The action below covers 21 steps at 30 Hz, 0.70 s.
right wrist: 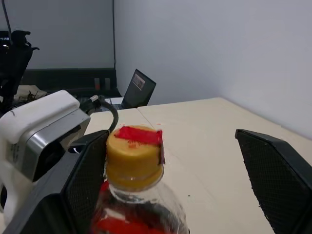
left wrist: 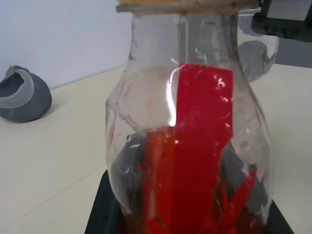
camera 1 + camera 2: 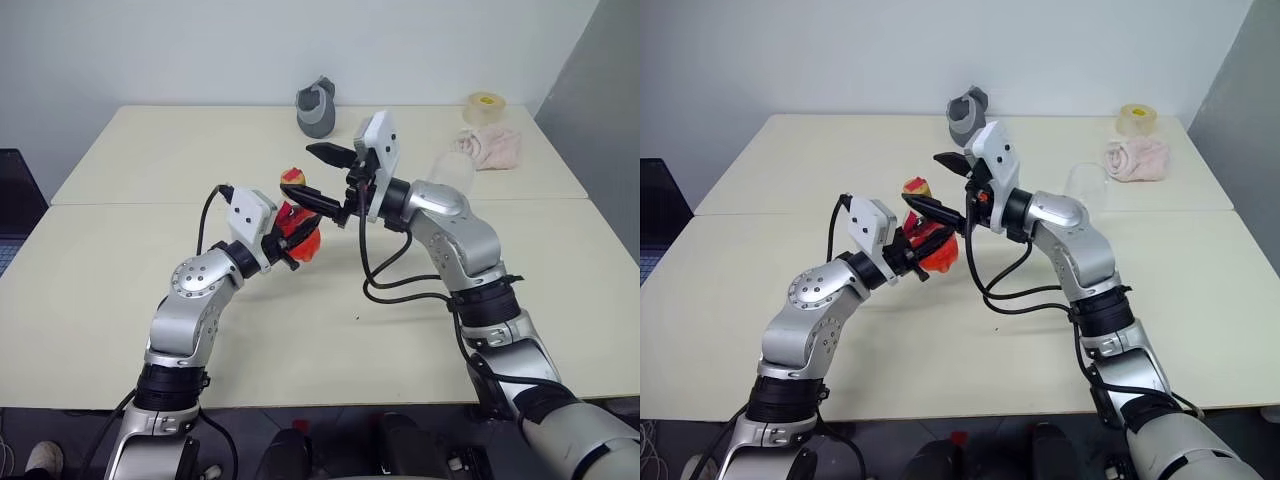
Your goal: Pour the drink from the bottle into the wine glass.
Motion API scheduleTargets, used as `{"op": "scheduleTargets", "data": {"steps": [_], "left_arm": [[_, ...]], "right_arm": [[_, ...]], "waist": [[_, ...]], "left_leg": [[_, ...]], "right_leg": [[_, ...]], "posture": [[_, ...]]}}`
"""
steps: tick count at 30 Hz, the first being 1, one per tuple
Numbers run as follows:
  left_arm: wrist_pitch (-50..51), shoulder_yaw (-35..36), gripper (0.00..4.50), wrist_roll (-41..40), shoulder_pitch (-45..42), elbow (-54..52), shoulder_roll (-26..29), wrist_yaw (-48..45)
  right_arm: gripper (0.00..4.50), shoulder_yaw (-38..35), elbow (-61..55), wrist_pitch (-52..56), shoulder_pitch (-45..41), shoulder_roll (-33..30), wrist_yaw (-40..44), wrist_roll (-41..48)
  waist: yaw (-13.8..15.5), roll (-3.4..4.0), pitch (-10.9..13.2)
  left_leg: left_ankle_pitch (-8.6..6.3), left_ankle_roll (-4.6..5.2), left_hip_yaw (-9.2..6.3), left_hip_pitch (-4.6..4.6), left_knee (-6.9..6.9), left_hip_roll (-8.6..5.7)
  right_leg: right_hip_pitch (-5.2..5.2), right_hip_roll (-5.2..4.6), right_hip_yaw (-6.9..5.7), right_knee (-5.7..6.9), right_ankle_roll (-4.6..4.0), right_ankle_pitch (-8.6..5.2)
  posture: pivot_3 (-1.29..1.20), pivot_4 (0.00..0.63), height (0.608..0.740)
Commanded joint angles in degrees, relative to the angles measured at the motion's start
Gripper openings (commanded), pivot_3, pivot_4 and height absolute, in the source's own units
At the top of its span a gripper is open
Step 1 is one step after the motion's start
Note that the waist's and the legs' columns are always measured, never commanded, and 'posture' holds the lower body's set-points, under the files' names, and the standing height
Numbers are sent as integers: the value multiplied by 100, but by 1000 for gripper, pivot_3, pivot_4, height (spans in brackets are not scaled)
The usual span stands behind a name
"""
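Observation:
My left gripper is shut on the bottle, a small clear one with a red label band, and holds it upright above the table's middle. The red-orange drink shows in its lower body. On the bottle sits a yellowish cap with a red patch. My right gripper is open and reaches in from the right, one finger on either side of the cap; the cap sits close to one finger, the other finger well clear. The wine glass stands behind my right arm, partly hidden.
A grey object lies at the table's far edge. A pink cloth and a pale tape roll sit at the back right. Black cables hang from my right wrist over the beige table.

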Motion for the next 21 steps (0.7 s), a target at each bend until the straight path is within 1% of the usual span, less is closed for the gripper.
{"op": "scheduleTargets", "data": {"steps": [1,5,9,18,21], "left_arm": [[-138,34,1312,-16,-67,-198,-3,-2],[-146,44,1312,-14,-40,-213,-5,12],[-156,64,1312,-13,-2,-227,6,19],[-121,96,1312,-21,-27,-215,16,15],[-129,95,1312,-21,-46,-193,9,-12]], "right_arm": [[4376,-100,131,-314,-254,39,-106,-138],[4376,-135,206,-371,-260,-3,-62,-179],[4376,-211,183,-345,-195,-219,28,-211],[4376,-524,247,-326,51,-1204,215,-243],[4376,-550,81,-257,209,-1442,296,-177]], "waist": [[0,0,0],[-2,0,0],[0,0,0],[6,-1,0],[57,-2,0]], "left_leg": [[0,1,1,0,0,0],[0,1,0,0,1,0],[0,1,2,0,1,0],[-3,6,2,-1,2,-1],[-5,9,2,-3,5,-1]], "right_leg": [[0,0,1,0,0,0],[0,0,0,1,0,0],[0,0,2,0,0,0],[0,0,1,0,0,0],[3,-1,0,-1,0,0]], "posture": [[0,150,740],[0,150,740],[0,150,740],[0,150,740],[0,150,740]]}}
